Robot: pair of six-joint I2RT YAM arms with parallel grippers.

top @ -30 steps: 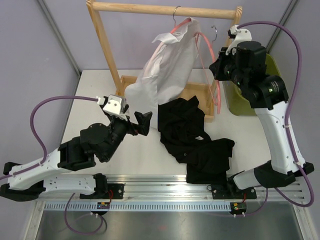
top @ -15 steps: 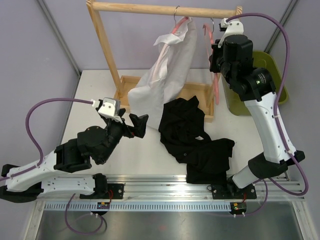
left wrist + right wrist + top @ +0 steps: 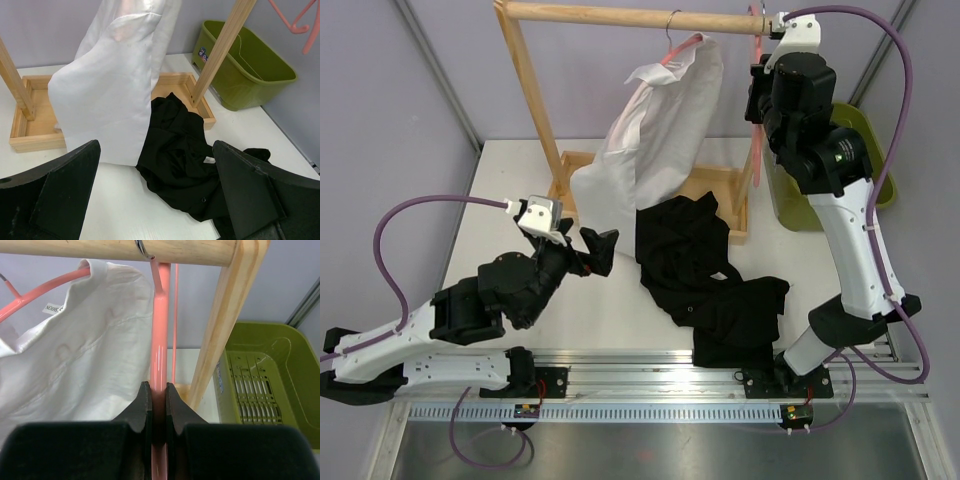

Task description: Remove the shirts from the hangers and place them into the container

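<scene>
The right arm has swung up and in toward the rack over the last second, lifting the bare pink hanger [image 3: 159, 340] from beside the basket to the right end of the rod [image 3: 100, 250]. The right gripper [image 3: 159, 399] is closed almost fully, pinching one bar of that hanger. The bar runs straight up out of the jaws to its silver hook [image 3: 141, 247], which sits at the rod and seems to be over it, just left of the rack's post [image 3: 225, 340].

To the gripper's left, the white shirt [image 3: 650, 140] hangs on the other hanger [image 3: 35, 292]. To its right and lower, past the post, the green basket [image 3: 295, 390] holds no shirt in its visible part.

The black shirt [image 3: 705, 280] lies crumpled on the table [image 3: 500, 190], off its hanger, between the two arm bases and well short of the basket.

The left gripper [image 3: 595, 248] is spread wide and holds nothing. It is well above the table, pointed at the white shirt's hem with the black shirt just to its right.

The next move likely turns on this: the right arm is nearer the basket, and the left is nearer both shirts.
</scene>
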